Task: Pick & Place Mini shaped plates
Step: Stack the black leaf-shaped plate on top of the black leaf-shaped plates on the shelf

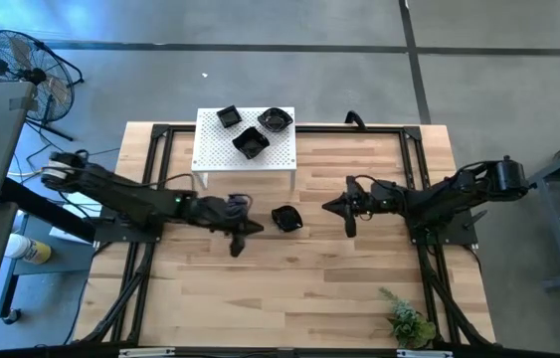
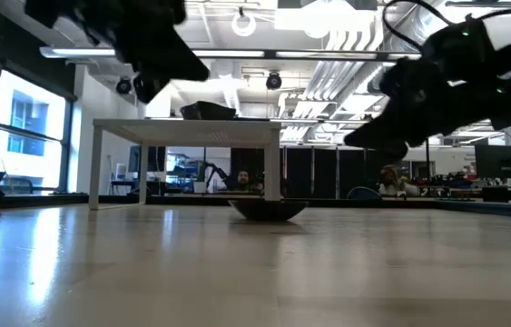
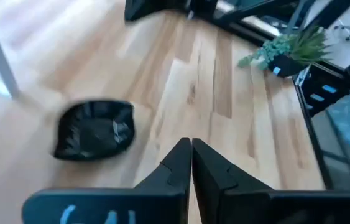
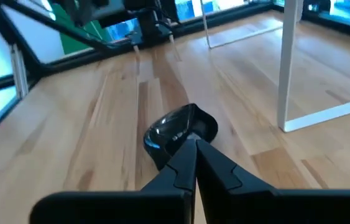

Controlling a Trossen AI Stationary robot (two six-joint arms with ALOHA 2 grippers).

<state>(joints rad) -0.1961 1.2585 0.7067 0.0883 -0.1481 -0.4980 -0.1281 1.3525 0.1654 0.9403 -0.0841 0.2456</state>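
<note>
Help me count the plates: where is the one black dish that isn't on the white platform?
In the high view the lone dish lies on the wooden table between the two tools, in front of the white platform, nearer the left tool.

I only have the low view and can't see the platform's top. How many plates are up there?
Observer: Three plates sit on the platform, all toward its far edge and middle.
Operator: Where is the table plate relative to the arms?
Observer: From above, the table plate lies between the left claw and the right claw, touching neither.
Operator: Is either claw holding anything?
Observer: No. Each wrist view shows its fingers shut together with nothing between them.
</note>
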